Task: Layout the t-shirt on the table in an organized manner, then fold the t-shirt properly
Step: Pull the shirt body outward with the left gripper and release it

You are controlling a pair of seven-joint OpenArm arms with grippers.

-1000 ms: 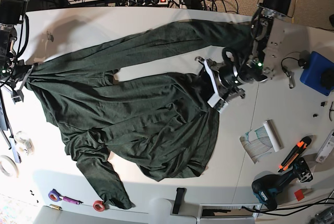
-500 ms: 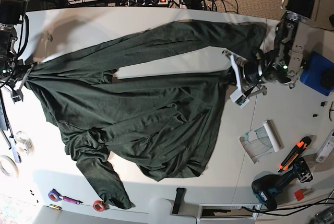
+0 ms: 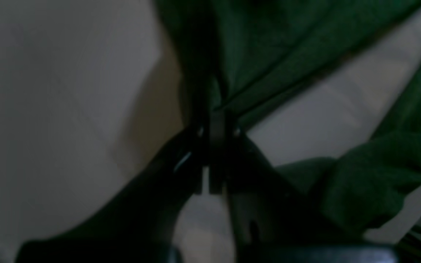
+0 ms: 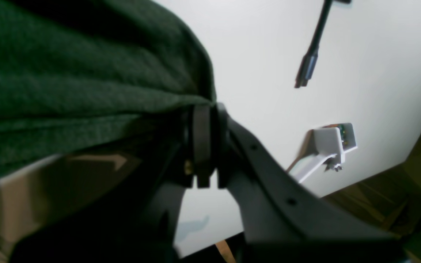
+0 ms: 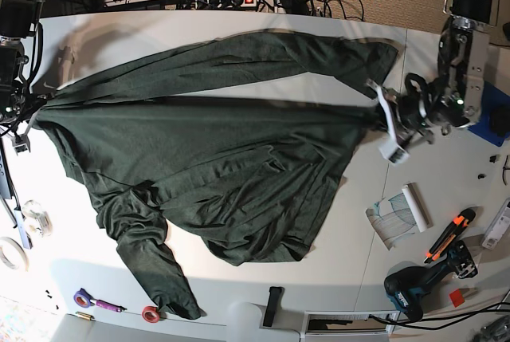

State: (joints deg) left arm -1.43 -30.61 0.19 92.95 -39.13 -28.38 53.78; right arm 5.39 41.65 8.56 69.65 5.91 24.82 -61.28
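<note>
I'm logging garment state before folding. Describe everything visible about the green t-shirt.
The t-shirt is dark green, long-sleeved knit, spread on the white table, pulled taut between the left gripper and right gripper, both pinching it. One sleeve lies along the far side; the other trails crumpled toward the near edge. Its lower body is wrinkled.

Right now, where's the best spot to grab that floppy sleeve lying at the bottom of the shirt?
Probably best the cuff of the lower sleeve, coming down from above with the tool closing across its narrow width. It lies flat on bare table, away from the bunched body of the t-shirt, so only sleeve gets pinched.
</note>
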